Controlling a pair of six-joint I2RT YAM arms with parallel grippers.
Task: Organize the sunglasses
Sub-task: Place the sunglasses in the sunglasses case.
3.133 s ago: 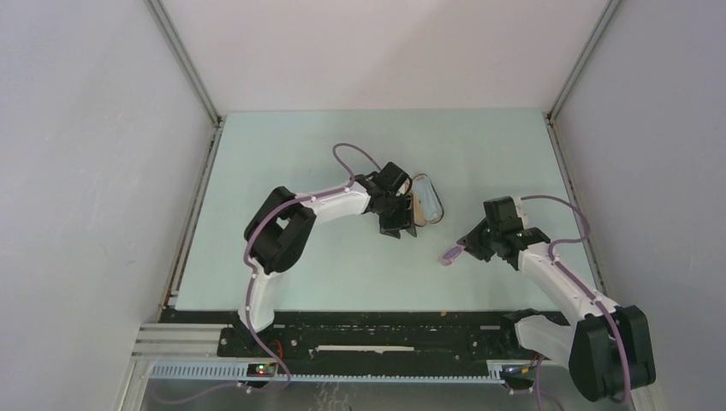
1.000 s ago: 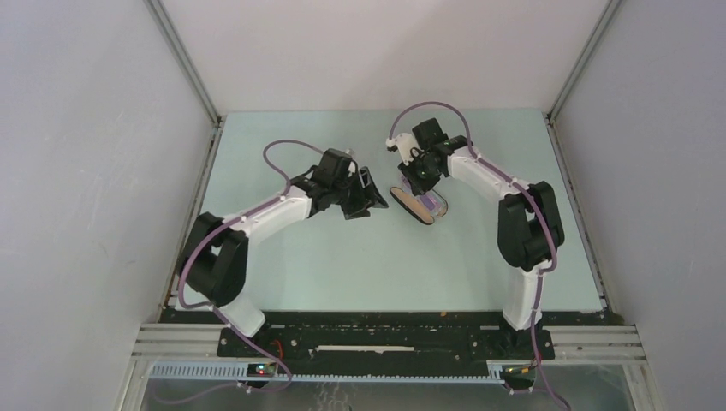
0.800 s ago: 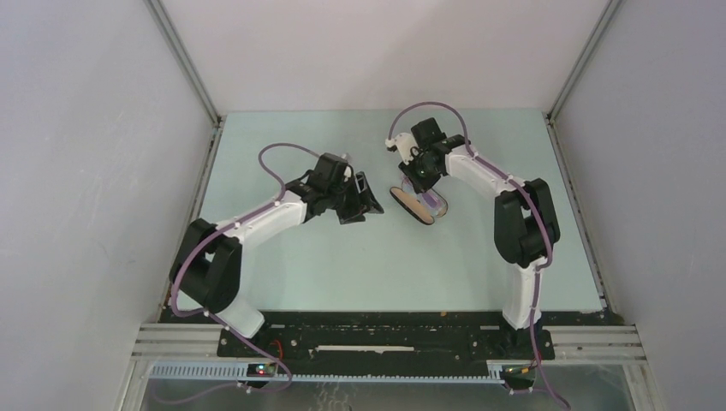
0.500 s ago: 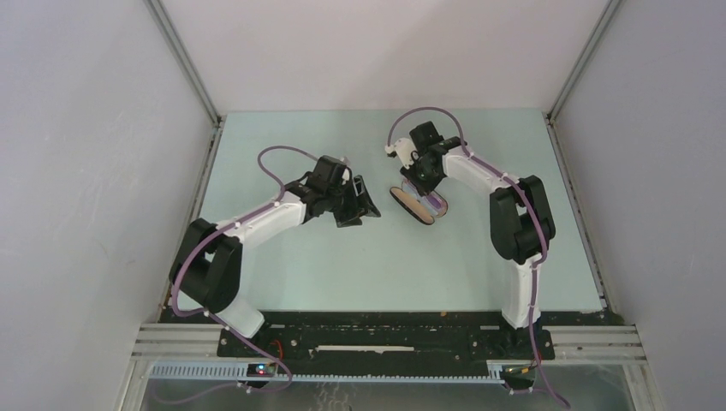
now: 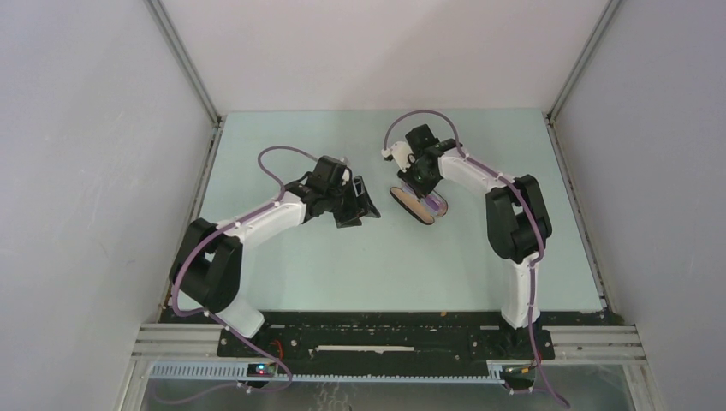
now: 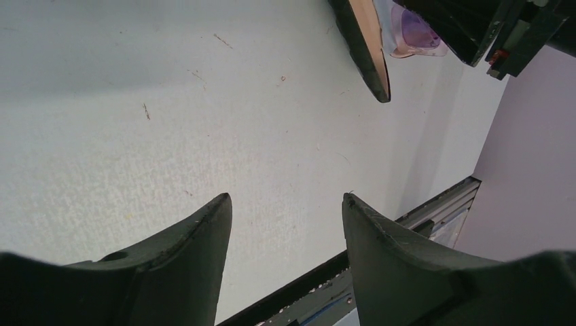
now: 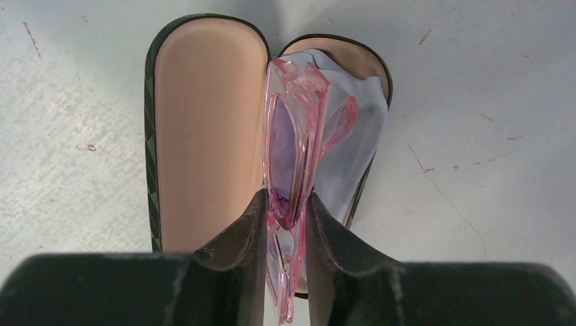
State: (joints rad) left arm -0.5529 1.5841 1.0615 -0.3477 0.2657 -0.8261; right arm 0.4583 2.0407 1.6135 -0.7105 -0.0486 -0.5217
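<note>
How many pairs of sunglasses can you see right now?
1: the sunglasses, pinched in the right gripper over the open case and its blue cloth. None seen elsewhere.

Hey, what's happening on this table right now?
The right gripper is shut on the folded pink sunglasses, holding them on edge over the open black case. One half of the case holds a light blue cloth. The left gripper hangs open and empty beside the case.

Pink sunglasses, tan-lined black case
</note>
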